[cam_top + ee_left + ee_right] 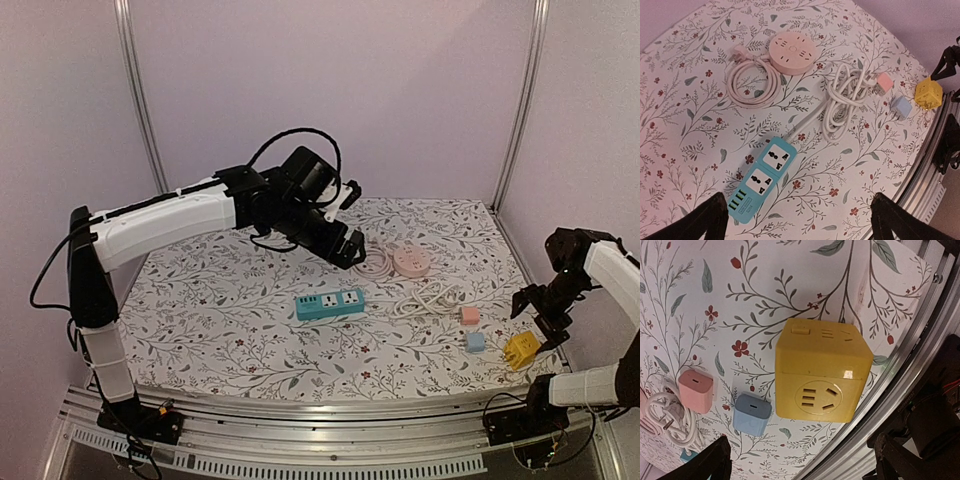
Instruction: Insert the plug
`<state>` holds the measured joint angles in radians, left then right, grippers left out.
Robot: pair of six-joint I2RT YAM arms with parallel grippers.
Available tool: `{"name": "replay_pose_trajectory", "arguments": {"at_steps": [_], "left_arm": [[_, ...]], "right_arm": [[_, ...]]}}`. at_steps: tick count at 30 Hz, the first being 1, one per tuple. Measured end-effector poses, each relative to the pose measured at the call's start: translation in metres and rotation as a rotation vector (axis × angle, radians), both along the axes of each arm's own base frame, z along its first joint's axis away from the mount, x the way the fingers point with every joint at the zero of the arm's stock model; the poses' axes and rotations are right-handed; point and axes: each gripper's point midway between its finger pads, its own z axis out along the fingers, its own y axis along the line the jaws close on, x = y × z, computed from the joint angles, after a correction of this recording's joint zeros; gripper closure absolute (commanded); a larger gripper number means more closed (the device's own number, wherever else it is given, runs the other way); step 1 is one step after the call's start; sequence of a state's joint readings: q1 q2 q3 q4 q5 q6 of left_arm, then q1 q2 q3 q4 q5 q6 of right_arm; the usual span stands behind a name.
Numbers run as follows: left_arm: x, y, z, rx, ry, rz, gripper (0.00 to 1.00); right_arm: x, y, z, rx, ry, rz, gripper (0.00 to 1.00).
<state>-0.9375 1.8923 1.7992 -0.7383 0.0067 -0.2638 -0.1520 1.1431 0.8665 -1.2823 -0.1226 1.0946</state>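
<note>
Two sets of fingers point(700, 220): spread wide on both arms, nothing held.
left gripper point(348, 243): hangs over the floral tablecloth point(220, 320); you look down on the teal power strip point(762, 180).
right gripper point(538, 308): right edge, over the yellow cube socket point(822, 372).
white plug point(670, 421): flat on the cloth, at the coiled white cord point(840, 100), just beside the pink adapter point(696, 390).
blue adapter point(752, 412): between pink adapter and cube.
pink round socket point(792, 50): far side, its pink cord point(750, 82) coiled beside.
</note>
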Motion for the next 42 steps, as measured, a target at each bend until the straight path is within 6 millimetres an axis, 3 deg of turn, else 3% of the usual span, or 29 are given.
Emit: {"name": "replay_pose_trajectory", "arguments": {"at_steps": [10,16,26,32,38,42], "left_arm": [[-0.002,0.0,-0.003,-0.011,0.025,0.015,0.01],[-0.002,0.0,-0.003,-0.021,0.04,0.035,0.01],[-0.002,-0.002,-0.002,-0.047,0.068,0.071,0.01],[-0.001,-0.003,-0.001,-0.064,0.08,0.091,0.0],[-0.001,-0.004,0.001,-0.082,0.093,0.109,0.0],[0.0,-0.004,0.001,-0.09,0.098,0.119,0.0]], "right_arm": [[0.002,-0.007,-0.032,-0.031,0.044,0.027,0.01],[0.002,-0.009,-0.04,-0.046,0.039,0.045,0.03],[0.012,-0.015,-0.044,-0.079,-0.006,0.078,0.29],[0.018,-0.017,-0.043,-0.093,-0.036,0.103,0.55],[0.023,-0.018,-0.039,-0.098,-0.057,0.137,0.62],[0.037,-0.019,-0.023,-0.103,-0.106,0.153,0.64]]}}
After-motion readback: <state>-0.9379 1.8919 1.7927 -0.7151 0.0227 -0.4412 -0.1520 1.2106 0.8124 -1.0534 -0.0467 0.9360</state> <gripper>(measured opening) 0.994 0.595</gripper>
